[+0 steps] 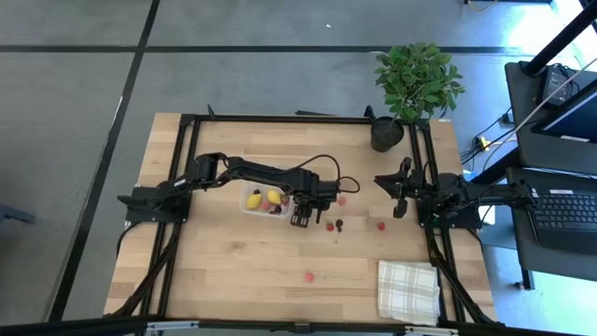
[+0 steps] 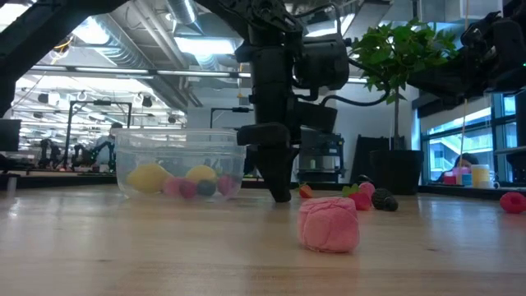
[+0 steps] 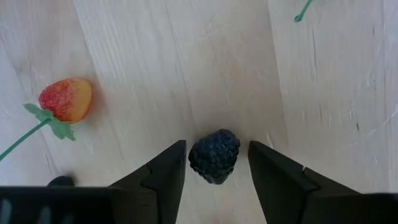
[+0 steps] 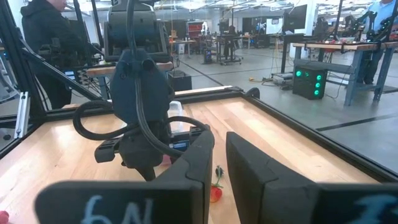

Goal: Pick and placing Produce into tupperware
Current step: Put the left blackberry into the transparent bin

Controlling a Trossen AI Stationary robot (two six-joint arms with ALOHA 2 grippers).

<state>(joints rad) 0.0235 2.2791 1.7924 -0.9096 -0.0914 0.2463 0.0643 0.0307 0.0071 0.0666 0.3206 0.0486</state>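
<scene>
The clear tupperware (image 1: 248, 207) (image 2: 181, 146) stands on the table left of centre and holds two yellow lemons (image 2: 149, 177) and some small berries (image 2: 188, 188). My left gripper (image 1: 300, 220) (image 3: 216, 152) points down just right of the tub and is open. Its fingers stand on either side of a dark blackberry (image 3: 214, 155) on the wood without touching it. A red-yellow strawberry (image 3: 65, 99) with a green stem lies beside it. Loose produce lies to the right (image 1: 328, 225) (image 1: 339, 224) (image 1: 381, 225) (image 1: 341, 199). My right gripper (image 1: 399, 191) (image 4: 221, 140) waits at the right side, open by a narrow gap.
A pink berry (image 1: 309, 276) (image 2: 329, 224) lies alone toward the near edge. The checked cloth (image 1: 408, 289) lies at the near right corner and the potted plant (image 1: 415, 84) stands at the far right. A black frame (image 1: 280, 119) rims the table.
</scene>
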